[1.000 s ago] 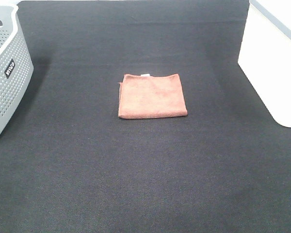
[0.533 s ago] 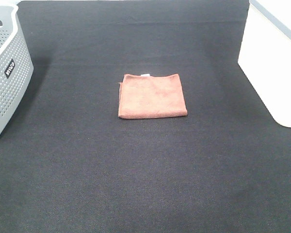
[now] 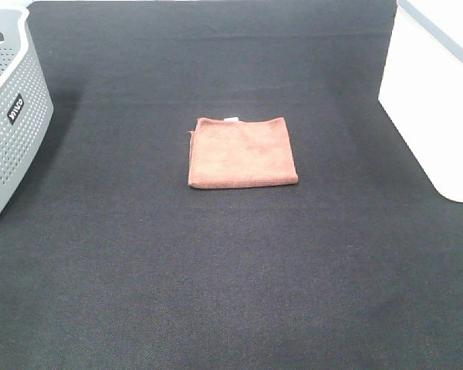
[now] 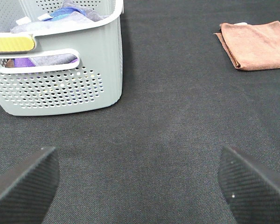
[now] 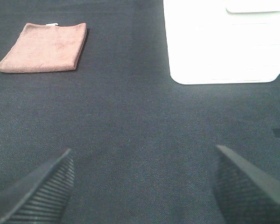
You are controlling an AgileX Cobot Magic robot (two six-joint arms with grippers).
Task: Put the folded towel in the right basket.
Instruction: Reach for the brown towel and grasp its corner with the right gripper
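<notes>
Lying flat near the middle of the black fabric tabletop (image 3: 231, 293), the rust-brown folded towel (image 3: 242, 153) is resting as a neat square, with a small white tag (image 3: 231, 119) peeking out at its far edge. Nothing is touching the towel, and it is sitting well apart from both containers. The white basket (image 3: 436, 100) is standing at the right side of the tabletop, its plain smooth wall facing the towel, while its inside is staying out of sight in every view. The grey perforated basket (image 3: 11, 131) is standing at the left edge, carrying a small black label with white lettering, and the left wrist view is showing blue and purple cloths (image 4: 65, 14) piled inside it beside a yellow strip (image 4: 11, 44). The left gripper (image 4: 137, 186) is hovering above bare tabletop near the grey basket with its ribbed black fingers (image 4: 25, 182) spread wide and gripping nothing. The right gripper (image 5: 142, 186) is hovering near the white basket, likewise gaping wide and carrying nothing
</notes>
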